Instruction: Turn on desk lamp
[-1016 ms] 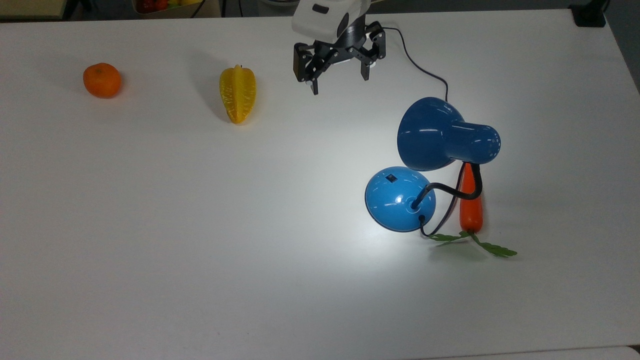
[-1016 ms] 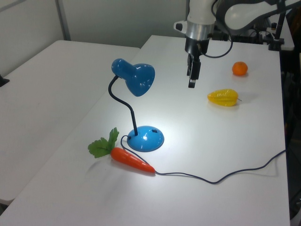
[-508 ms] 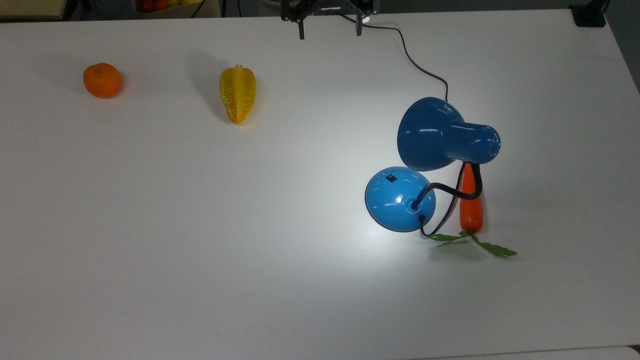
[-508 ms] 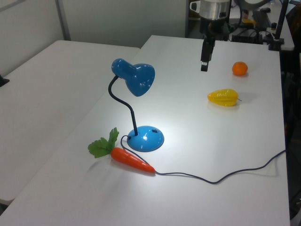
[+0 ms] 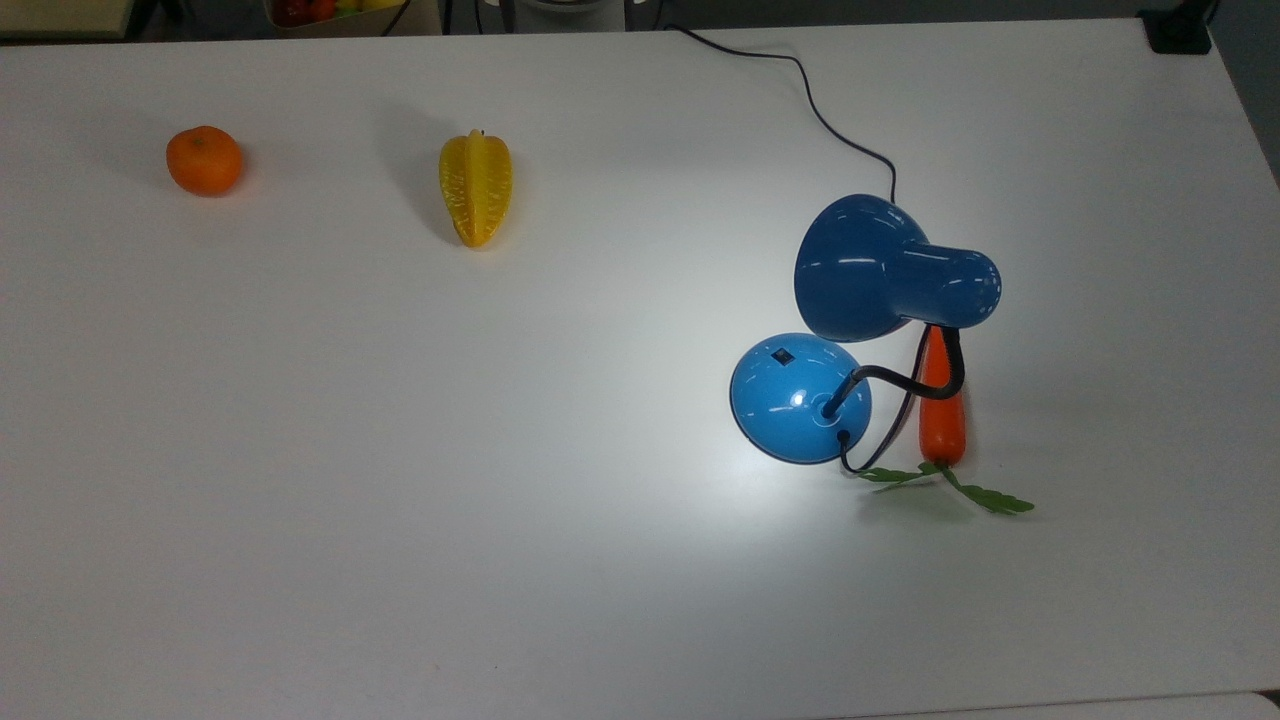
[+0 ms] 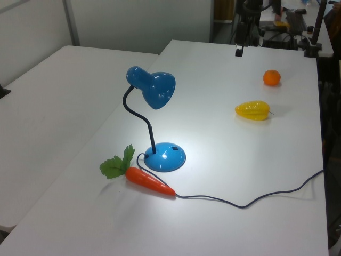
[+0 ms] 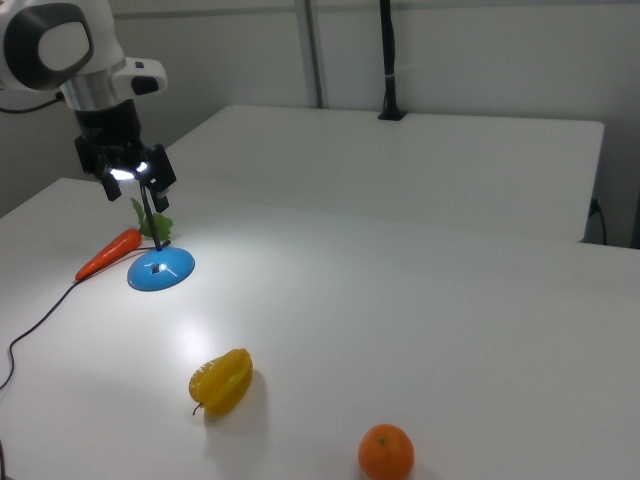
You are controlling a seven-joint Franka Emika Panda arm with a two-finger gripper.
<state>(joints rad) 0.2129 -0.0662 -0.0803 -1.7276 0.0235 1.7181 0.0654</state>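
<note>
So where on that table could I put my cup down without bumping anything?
The broad stretch between the starfruit and the desk lamp is bare, as is the top view's lower left quarter. It is crowded by the lamp's base, where the carrot and cord lie.

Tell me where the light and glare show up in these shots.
Top view: bright pool on the table around the lamp base, glints on the shade. Left view: the same glow beside the base. Right view: the gripper overlaps the lit shade.
</note>
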